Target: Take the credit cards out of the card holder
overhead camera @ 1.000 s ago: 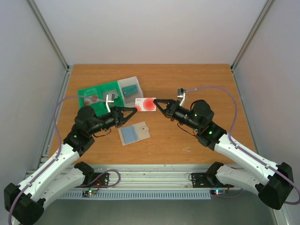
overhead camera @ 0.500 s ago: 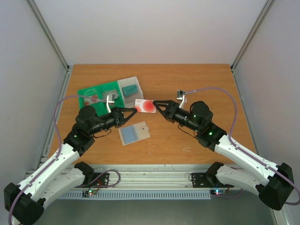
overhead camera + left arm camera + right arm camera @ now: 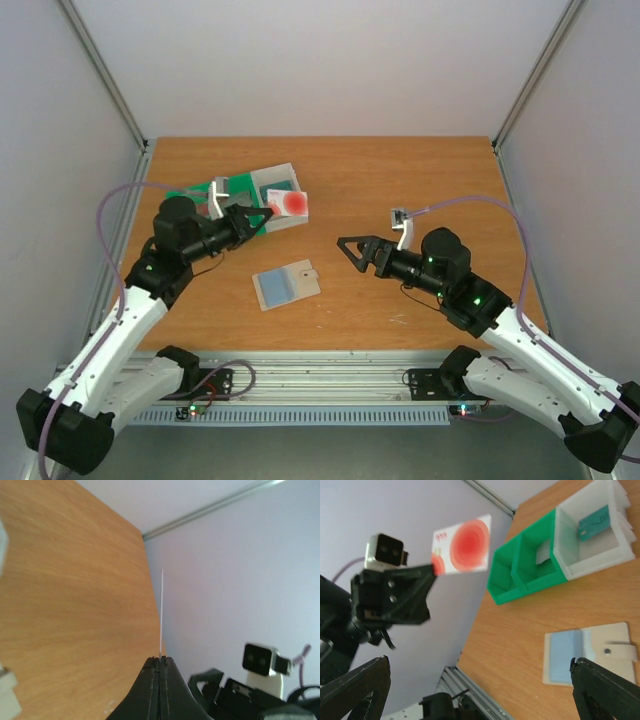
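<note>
Plastic, likely stiff, light and slick, the white-and-red credit card (image 3: 291,204) is clenched at one end by the left end effector (image 3: 266,213); the right end effector (image 3: 350,254) gapes empty.

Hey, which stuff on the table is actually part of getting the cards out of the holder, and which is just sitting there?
Job:
- card holder
- red-and-white card, held up off the table
- teal card

Just there:
- green-and-white tray, with the teal card in its white end
</note>
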